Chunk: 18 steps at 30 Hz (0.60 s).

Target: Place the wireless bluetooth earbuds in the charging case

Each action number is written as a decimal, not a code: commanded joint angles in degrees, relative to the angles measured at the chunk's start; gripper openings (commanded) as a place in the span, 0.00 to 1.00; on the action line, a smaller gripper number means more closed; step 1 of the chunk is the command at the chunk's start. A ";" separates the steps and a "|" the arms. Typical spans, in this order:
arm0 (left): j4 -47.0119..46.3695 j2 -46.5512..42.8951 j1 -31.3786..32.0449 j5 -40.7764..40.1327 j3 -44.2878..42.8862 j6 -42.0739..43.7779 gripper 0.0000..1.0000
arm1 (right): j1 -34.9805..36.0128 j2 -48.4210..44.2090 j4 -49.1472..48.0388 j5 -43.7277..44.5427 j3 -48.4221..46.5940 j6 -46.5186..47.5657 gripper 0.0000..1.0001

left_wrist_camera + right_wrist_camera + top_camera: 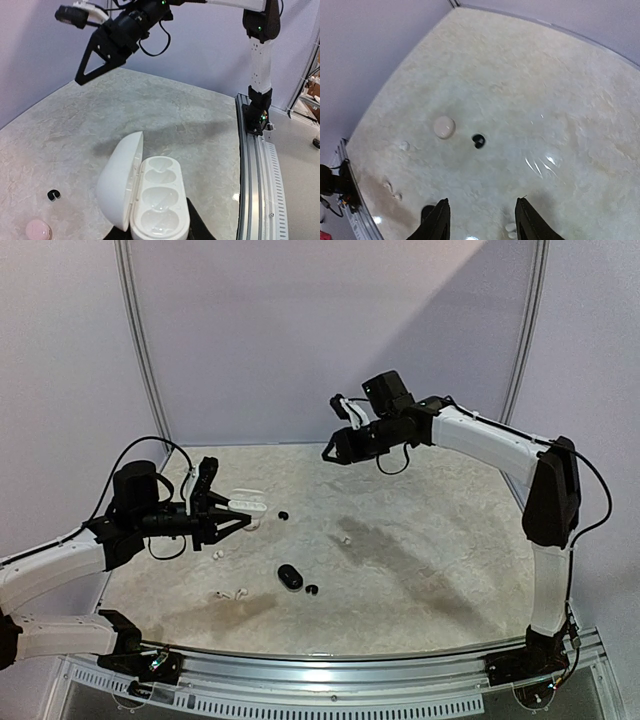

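Earbuds (283, 514) are scattered on the worktop (430, 570), none yet put in. The white charging case (145, 200) is clamped in the left claw (225, 520), lid (120, 180) open, so its cups (160, 197) can be reached. The right claw (482, 220) is held high, fingers (440, 222) apart and empty, ready for picking.

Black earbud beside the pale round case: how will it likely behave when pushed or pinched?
The black earbud is tiny, so probably very light; rounded, so a push may roll or skid it. It looks glossy, so a pinch could slip.
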State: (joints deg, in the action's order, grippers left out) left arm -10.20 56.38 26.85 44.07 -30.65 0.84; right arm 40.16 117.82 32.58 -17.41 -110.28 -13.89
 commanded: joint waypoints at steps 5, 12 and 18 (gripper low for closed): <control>0.44 -0.31 0.66 -0.07 0.13 1.33 0.00 | 1.43 9.46 16.86 10.30 0.75 9.22 0.32; 1.94 -0.57 0.66 -0.28 -0.20 1.83 0.00 | 0.74 12.91 14.86 9.76 3.52 13.13 0.26; 2.29 -0.49 0.66 -0.25 -0.28 2.29 0.00 | 0.51 13.86 13.21 8.04 4.70 13.27 0.25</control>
State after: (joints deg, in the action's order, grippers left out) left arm -8.69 56.27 26.85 44.07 -30.65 2.11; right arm 40.97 129.84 46.94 -8.54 -106.52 -1.98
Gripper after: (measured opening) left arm 0.234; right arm 0.250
